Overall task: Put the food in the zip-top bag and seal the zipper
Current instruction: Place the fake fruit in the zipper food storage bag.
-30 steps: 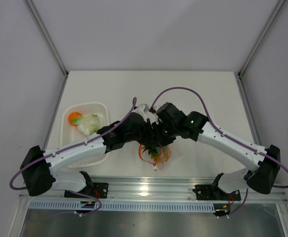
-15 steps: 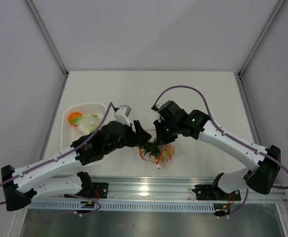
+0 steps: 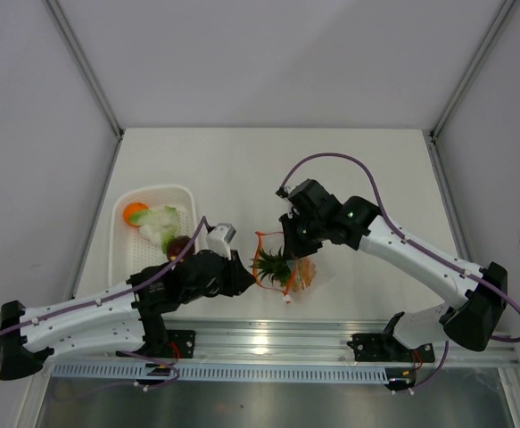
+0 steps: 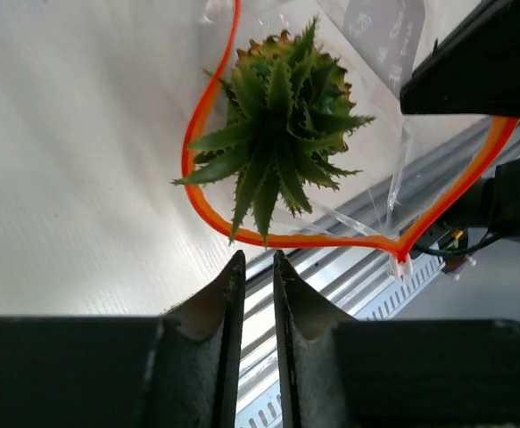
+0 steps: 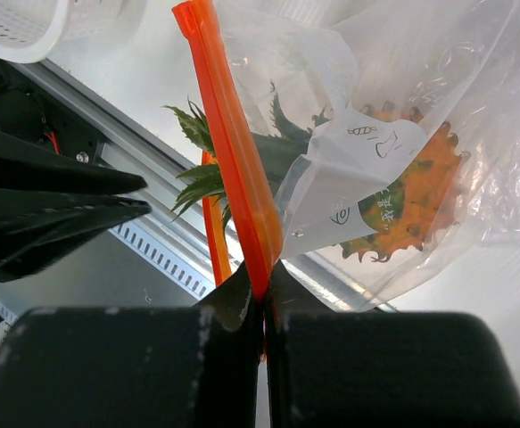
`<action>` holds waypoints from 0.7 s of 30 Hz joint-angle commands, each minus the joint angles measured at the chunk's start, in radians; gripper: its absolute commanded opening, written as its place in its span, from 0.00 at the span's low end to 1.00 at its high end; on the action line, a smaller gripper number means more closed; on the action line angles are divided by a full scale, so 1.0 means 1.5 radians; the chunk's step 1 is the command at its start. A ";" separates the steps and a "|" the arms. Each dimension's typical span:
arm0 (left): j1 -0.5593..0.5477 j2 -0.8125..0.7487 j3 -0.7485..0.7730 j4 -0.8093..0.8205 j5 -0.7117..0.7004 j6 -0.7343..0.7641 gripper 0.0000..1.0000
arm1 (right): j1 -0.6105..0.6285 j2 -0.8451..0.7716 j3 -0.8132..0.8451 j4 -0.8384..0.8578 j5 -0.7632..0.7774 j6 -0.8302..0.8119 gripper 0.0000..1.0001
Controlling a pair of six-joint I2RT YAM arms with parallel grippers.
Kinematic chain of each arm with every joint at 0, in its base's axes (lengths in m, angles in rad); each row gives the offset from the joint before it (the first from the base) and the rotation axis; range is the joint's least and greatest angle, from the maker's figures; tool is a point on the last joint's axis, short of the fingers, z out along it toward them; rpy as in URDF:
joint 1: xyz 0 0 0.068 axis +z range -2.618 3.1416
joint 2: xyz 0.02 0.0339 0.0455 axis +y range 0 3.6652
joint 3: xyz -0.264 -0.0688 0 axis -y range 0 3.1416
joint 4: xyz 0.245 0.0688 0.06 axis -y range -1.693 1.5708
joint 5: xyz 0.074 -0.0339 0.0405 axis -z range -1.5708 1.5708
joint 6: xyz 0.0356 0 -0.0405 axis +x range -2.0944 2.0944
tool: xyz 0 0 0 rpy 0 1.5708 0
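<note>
Beyond the left pincer (image 4: 258, 260), the pineapple (image 4: 277, 116) sits in the bag (image 4: 380, 40).

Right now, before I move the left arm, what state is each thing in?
zip-top bag: mouth open, held up.
zipper: unsealed, gaping.
pineapple: inside the bag.
orange fruit: in the basket.
leafy vegetable: in the basket.
dark red piece: in the basket.
basket: holding three foods.
right gripper: shut on the zipper.
left gripper: slightly open, empty.

White table (image 3: 358, 169) between pale grey walls (image 3: 268, 53).
Aluminium posts (image 3: 83, 64) rise from its far corners; an aluminium rail (image 3: 277, 337) lines the near edge.
</note>
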 commanded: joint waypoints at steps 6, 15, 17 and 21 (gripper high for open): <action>-0.038 0.096 0.023 0.085 0.011 -0.033 0.25 | -0.004 0.002 0.013 0.018 -0.029 0.002 0.00; -0.011 0.281 0.133 0.106 0.016 0.001 0.36 | -0.004 -0.012 0.006 0.025 -0.072 0.006 0.00; -0.010 0.302 0.146 0.128 0.003 0.003 0.35 | -0.006 -0.014 -0.002 0.023 -0.078 0.009 0.00; 0.015 0.360 0.192 0.118 -0.013 0.009 0.34 | -0.013 -0.019 -0.027 0.035 -0.087 0.018 0.00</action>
